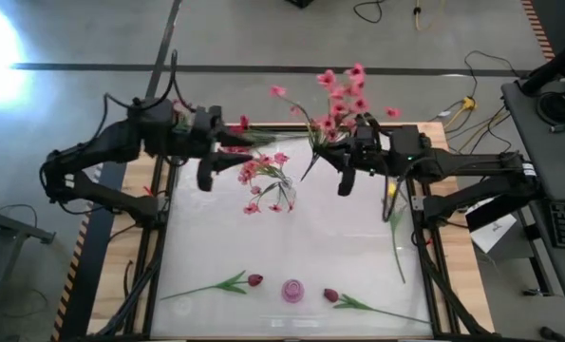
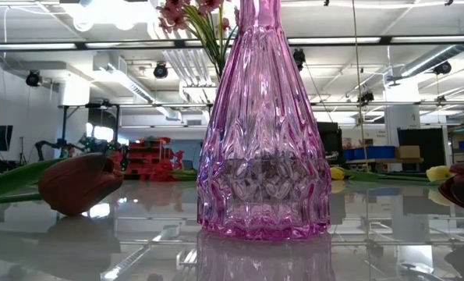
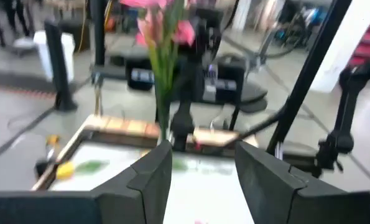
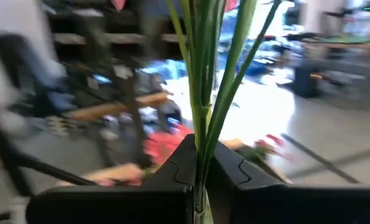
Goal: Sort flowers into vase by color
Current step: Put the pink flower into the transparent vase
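My right gripper (image 1: pixel 348 160) is shut on a spray of pink blossoms (image 1: pixel 344 95) above the table's far middle; the blossoms (image 2: pixel 186 11) are out of sight in the low view. My left gripper (image 1: pixel 223 169) hangs open, left of it, over another pink spray (image 1: pixel 268 180) that stands in a clear glass vase. A red spray (image 1: pixel 235 144) lies partly under the left gripper. The pink glass vase (image 1: pixel 292 290) stands at the near edge. Two dark red buds (image 1: pixel 254 280) (image 1: pixel 331 295) lie on their sides beside it. A yellow tulip (image 1: pixel 393 190) lies at the right. My right gripper pinches the pink spray's bundle of green stems (image 4: pixel 202 134) between its two fingers, lying across them. The spray is lifted clear of the table. Its blossoms stand beyond the fingers toward the far edge, and a short stem end (image 1: pixel 310 171) sticks out on the other side.
The tulip's long stem (image 1: pixel 399 252) runs along the right side toward the near edge. The buds' leafy stems (image 1: pixel 211 285) (image 1: pixel 377 309) spread left and right of the vase (image 2: pixel 263 133). The table's middle between vase and sprays is bare white.
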`<state>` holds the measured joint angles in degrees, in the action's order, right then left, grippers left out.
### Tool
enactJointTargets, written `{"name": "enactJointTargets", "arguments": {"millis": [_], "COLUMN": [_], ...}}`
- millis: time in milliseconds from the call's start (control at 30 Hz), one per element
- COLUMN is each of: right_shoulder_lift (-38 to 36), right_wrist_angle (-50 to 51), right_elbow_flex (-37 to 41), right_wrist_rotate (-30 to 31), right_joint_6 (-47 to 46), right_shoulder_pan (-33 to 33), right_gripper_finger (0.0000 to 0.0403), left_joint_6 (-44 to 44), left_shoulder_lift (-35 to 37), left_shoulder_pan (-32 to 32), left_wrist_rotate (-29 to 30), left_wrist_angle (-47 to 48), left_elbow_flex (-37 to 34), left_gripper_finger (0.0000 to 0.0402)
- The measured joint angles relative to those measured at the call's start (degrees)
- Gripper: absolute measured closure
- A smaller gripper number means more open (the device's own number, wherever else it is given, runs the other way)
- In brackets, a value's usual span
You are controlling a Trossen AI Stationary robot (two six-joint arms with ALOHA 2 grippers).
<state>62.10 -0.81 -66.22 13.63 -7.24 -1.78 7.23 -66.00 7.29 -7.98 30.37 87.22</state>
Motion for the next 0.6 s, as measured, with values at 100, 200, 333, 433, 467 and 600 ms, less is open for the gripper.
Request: {"name": "enactJointTargets", "arguments": {"millis": [100,200,333,433,467,600], "right_shoulder_lift": [1.29,3.42,6.37,8.10,8.65,10.90], "right_wrist_angle": [1.07,0.52,-1.97,-5.35,-6.85,-11.55], "right_elbow_flex": [0.30,0.90,2.32,3.75,4.12,4.61], "right_wrist_rotate": [4.21,4.44,4.46,5.41,6.02,6.35], "right_joint_6": [-1.90,-4.17,-5.92,-5.82,-5.73,-3.86], "right_shoulder_pan": [-0.28,-0.81,-1.68,-2.41,-2.73,-4.22], "right_gripper_finger": [0.0390,0.0390,0.0390,0.0390,0.0390,0.0390], "left_joint_6": [1.09,4.04,9.03,11.80,12.35,14.48], "left_shoulder_lift": [1.88,3.01,4.10,4.33,4.33,4.46], "left_shoulder_pan": [0.00,-0.13,-0.19,-0.83,-1.03,-2.03], "left_wrist_rotate": [0.53,0.58,0.98,3.43,4.35,5.61], "left_wrist_angle": [7.89,16.79,28.08,34.71,36.54,39.53], "left_elbow_flex": [0.00,0.00,0.00,-0.27,-0.47,-2.11], "left_gripper_finger": [0.0239,0.0239,0.0239,0.0239,0.0239,0.0239]}}
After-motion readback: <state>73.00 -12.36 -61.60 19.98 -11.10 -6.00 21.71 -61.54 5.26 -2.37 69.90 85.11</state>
